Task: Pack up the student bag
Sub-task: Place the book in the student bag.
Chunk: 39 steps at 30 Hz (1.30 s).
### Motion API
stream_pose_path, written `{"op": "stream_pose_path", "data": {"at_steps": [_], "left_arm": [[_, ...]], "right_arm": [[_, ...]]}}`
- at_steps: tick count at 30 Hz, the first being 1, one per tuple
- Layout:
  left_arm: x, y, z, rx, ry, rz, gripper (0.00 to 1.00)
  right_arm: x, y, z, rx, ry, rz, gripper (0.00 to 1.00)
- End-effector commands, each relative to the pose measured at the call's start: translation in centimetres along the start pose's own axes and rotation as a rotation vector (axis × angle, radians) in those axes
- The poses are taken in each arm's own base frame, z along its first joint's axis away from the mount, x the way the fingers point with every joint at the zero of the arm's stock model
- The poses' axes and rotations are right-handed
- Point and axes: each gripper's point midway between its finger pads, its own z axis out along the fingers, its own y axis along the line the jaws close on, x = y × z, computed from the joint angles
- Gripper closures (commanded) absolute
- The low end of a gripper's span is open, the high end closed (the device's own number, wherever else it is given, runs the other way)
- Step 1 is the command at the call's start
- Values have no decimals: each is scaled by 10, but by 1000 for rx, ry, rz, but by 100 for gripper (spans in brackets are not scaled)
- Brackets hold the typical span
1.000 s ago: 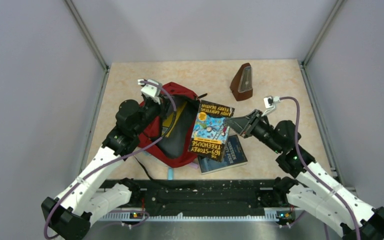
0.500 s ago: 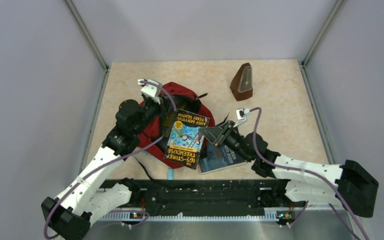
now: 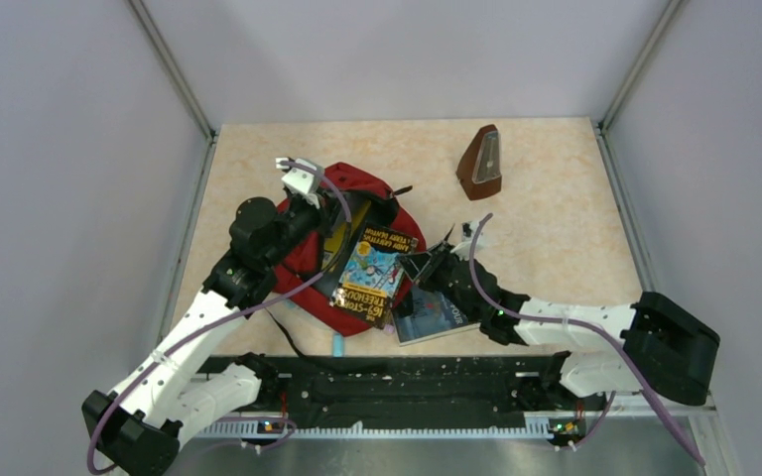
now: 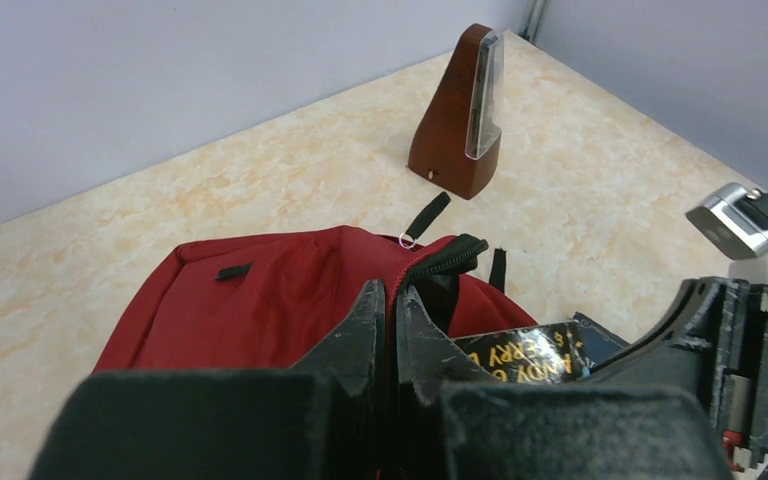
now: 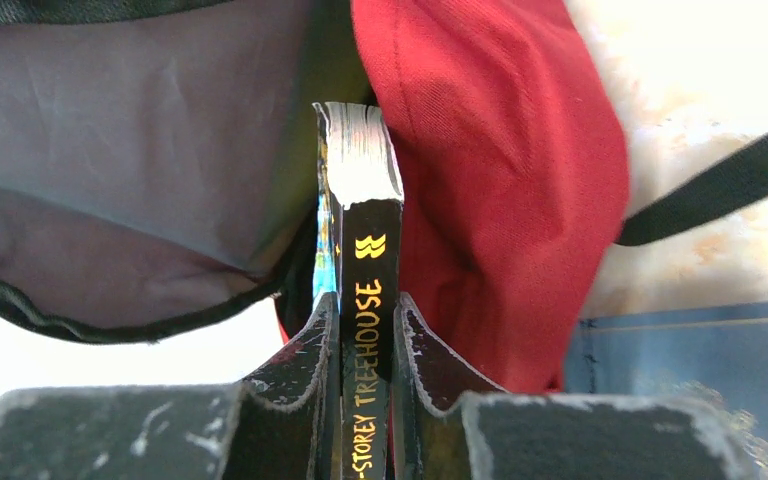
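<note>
Right pincer (image 5: 365,312), clenched on a paperback (image 5: 368,250), with the student bag (image 5: 490,150) gaping directly ahead, the book's long axis pointing into it; left pincer (image 4: 390,310), farther off, clamps the bag's zip edge

Student bag (image 3: 357,182) is placed left of centre, nearer the left edge. Paperback (image 3: 370,275) is positioned partly in the bag's mouth, on its right side. Second book (image 3: 435,319) is laid flat just right of the bag, toward the near edge. Metronome (image 3: 482,163) is stood near the far edge, right of centre, well apart.
</note>
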Motion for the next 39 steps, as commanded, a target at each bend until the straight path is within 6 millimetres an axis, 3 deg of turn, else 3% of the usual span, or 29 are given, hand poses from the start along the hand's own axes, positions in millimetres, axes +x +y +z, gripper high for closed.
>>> {"op": "stream_pose_path", "data": {"at_steps": [1, 7, 12, 17, 22, 26, 30, 36, 39], "left_arm": [[-26, -17, -2, 84, -95, 7, 100], [-30, -27, -7, 142, -114, 37, 100], [-31, -24, -7, 122, -121, 36, 100], [-28, -27, -4, 139, -109, 29, 100], [-27, -26, -3, 135, -106, 33, 100], [-26, -26, -3, 136, -103, 33, 100], [-26, -26, -3, 139, -104, 32, 100], [-26, -25, -4, 128, -110, 30, 100], [-27, -25, -4, 124, -115, 33, 100]], "right_arm": [[-42, 56, 24, -90, -118, 103, 100], [-73, 95, 60, -214, -144, 200, 100], [-91, 119, 73, -279, -188, 252, 100], [-63, 90, 106, -216, -159, 290, 100], [-25, 36, 137, -64, -144, 283, 100], [-8, 17, 146, 10, -148, 223, 100], [6, 20, 153, 43, -180, 155, 100], [37, 31, 189, 62, -150, 77, 99], [39, 31, 192, 49, -150, 56, 85]]}}
